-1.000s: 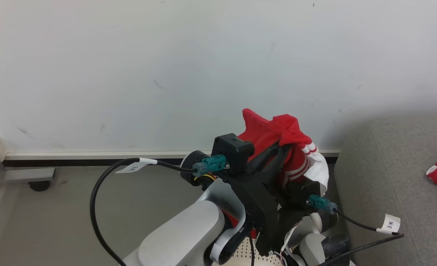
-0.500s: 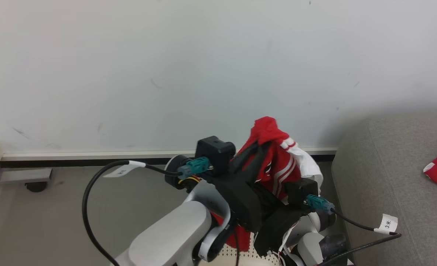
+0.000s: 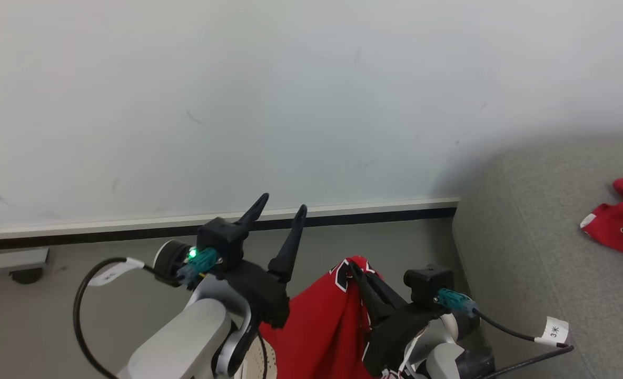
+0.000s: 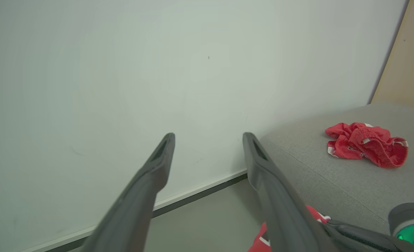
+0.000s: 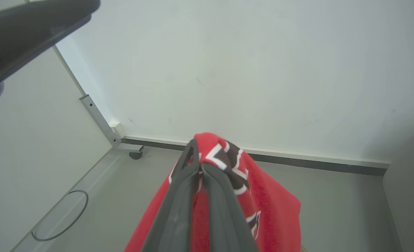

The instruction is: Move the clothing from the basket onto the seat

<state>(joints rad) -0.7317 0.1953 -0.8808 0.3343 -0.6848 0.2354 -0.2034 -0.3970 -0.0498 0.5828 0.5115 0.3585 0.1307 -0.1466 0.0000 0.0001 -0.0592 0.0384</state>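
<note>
Gripping a soft red jersey with black-and-white trim (image 3: 316, 326), right gripper (image 3: 354, 269) has both dark fingers pinched shut on a top fold; cloth hangs toward 6 o'clock in head view. At 10 o'clock from it, left gripper (image 3: 282, 204): fingers spread wide, apart from the cloth. Second crumpled red garment (image 3: 619, 226) lies on large grey woven sofa (image 3: 527, 237), 3 o'clock. Sliver of cream perforated basket (image 3: 251, 364) at 6 o'clock
</note>
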